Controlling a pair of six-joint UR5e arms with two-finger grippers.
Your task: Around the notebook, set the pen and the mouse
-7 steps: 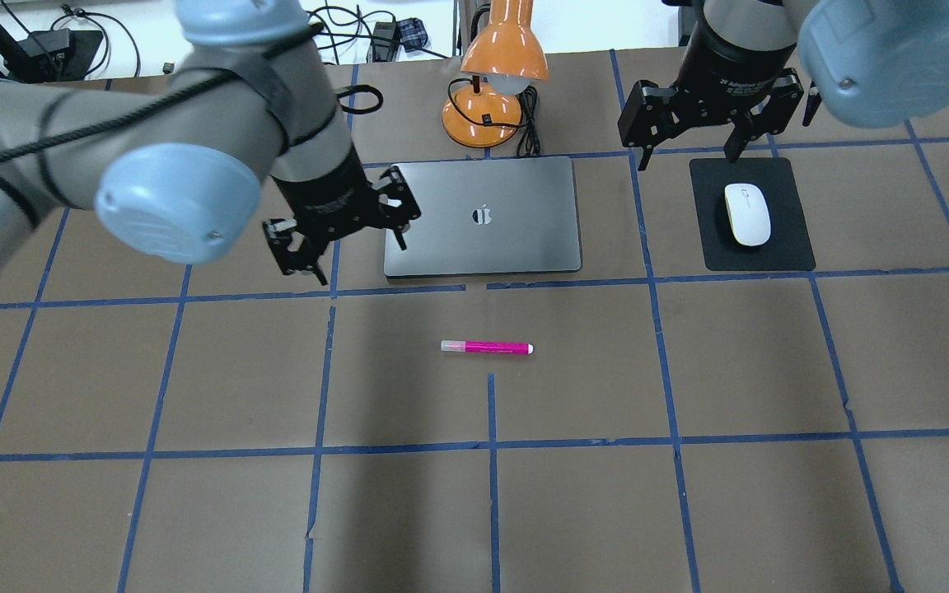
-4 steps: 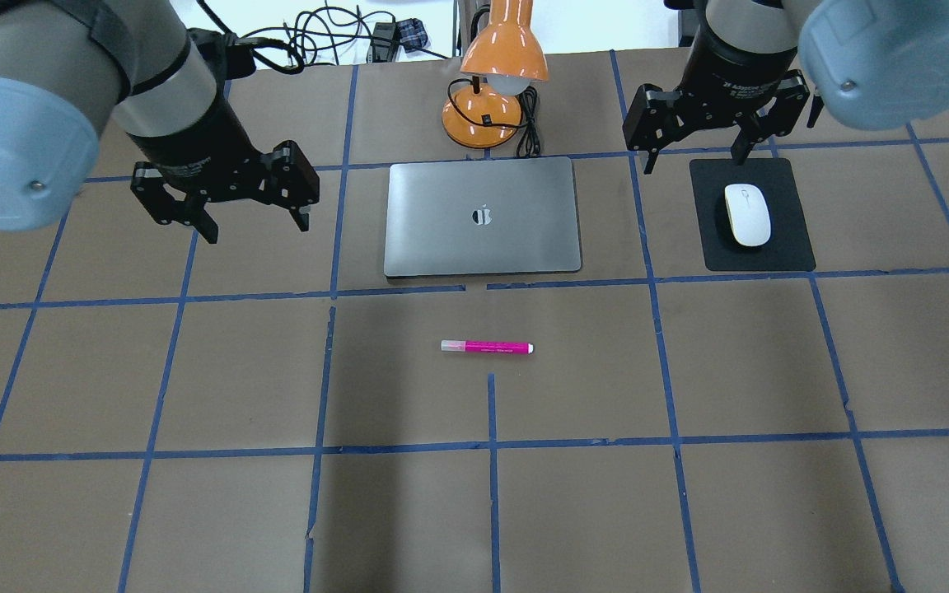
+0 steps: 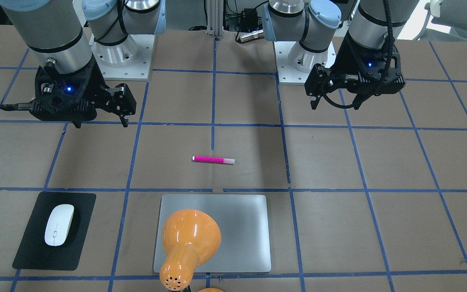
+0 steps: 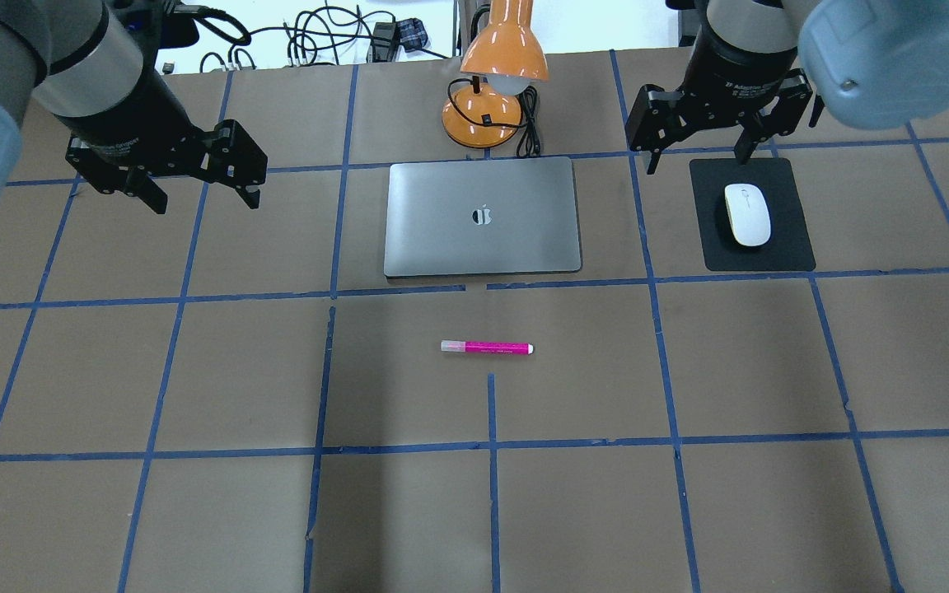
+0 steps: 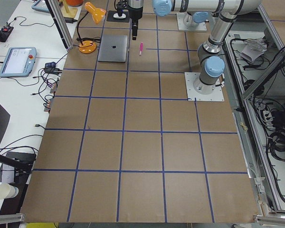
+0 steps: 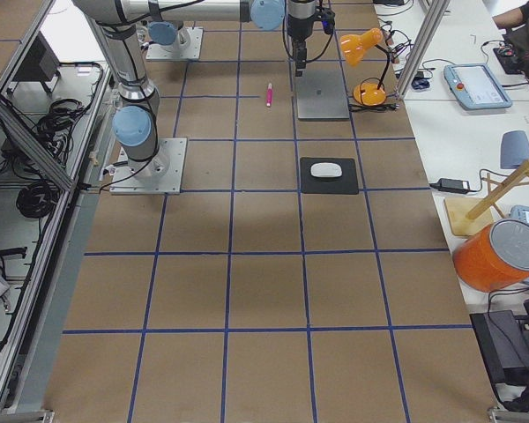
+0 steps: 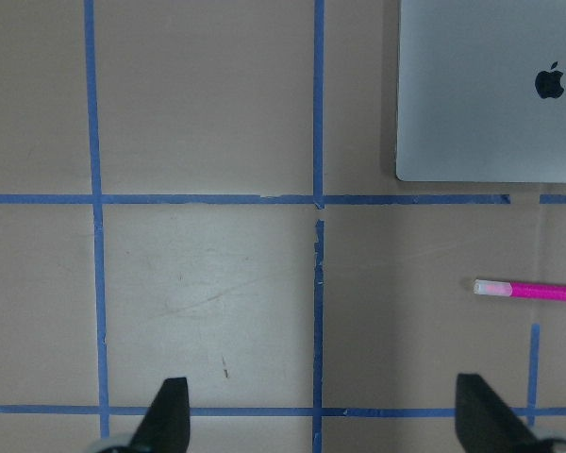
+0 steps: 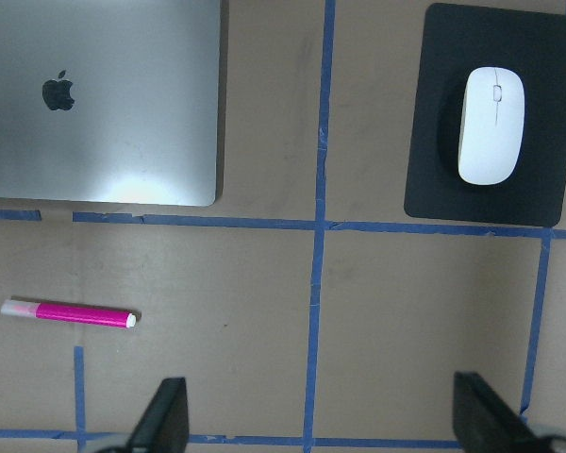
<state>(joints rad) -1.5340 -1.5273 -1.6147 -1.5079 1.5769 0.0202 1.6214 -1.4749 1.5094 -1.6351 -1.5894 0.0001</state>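
The silver-grey notebook (image 4: 483,216) lies closed at the back centre of the table. In front of it, clear of its edge, the magenta pen (image 4: 487,347) lies crosswise. To the notebook's right the white mouse (image 4: 747,214) rests on a black pad. My left gripper (image 4: 204,202) hovers open and empty well to the left of the notebook; the left wrist view catches the notebook's corner (image 7: 495,90) and the pen (image 7: 533,291) at its right edge. My right gripper (image 4: 697,161) hangs open and empty just behind and left of the mouse (image 8: 491,125).
An orange desk lamp (image 4: 495,82) stands directly behind the notebook, its cord beside the base. The black mouse pad (image 4: 779,255) lies under the mouse. Blue tape lines grid the brown tabletop, and cables lie along the far edge.
My left gripper has swung away from the notebook's left edge, going left and toward the back of the table. The right gripper, pen, mouse and notebook have stayed put.
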